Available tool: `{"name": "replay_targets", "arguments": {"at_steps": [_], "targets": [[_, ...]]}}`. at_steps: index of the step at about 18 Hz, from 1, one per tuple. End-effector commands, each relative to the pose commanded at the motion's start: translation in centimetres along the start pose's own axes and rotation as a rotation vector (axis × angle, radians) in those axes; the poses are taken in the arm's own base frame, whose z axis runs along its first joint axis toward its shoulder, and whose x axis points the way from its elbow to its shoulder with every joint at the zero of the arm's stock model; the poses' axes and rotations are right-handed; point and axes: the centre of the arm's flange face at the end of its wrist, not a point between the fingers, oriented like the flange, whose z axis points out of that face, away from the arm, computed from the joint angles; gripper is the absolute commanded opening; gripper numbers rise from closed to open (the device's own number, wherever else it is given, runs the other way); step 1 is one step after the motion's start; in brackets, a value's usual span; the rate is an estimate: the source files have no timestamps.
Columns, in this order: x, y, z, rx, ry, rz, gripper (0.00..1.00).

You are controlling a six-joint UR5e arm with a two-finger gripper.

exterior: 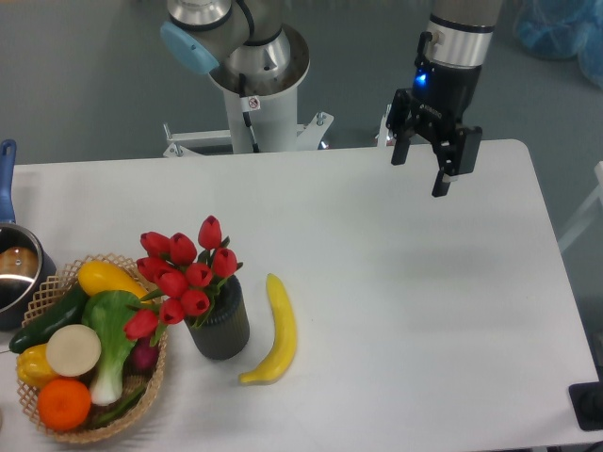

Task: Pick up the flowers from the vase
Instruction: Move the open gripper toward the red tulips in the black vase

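Observation:
The flowers, a bunch of red tulip buds with green leaves, stand in the vase, a short dark ribbed cup at the front left of the white table. The bunch leans left over the basket rim. My gripper hangs above the far right part of the table, well away from the flowers. Its two black fingers are spread apart and hold nothing.
A yellow banana lies just right of the vase. A wicker basket with produce sits touching the flowers on the left. A metal pot with a blue handle is at the left edge. The robot base stands behind the table.

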Motion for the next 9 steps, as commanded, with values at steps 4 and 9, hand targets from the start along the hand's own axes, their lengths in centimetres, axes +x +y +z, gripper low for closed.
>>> {"name": "replay_targets", "arguments": {"at_steps": [4, 9], "targets": [[0.2, -0.6, 0.1, 0.003, -0.003, 0.011, 1.0], [1.5, -1.8, 1.0, 0.024, 0.013, -0.029, 1.0]]}}
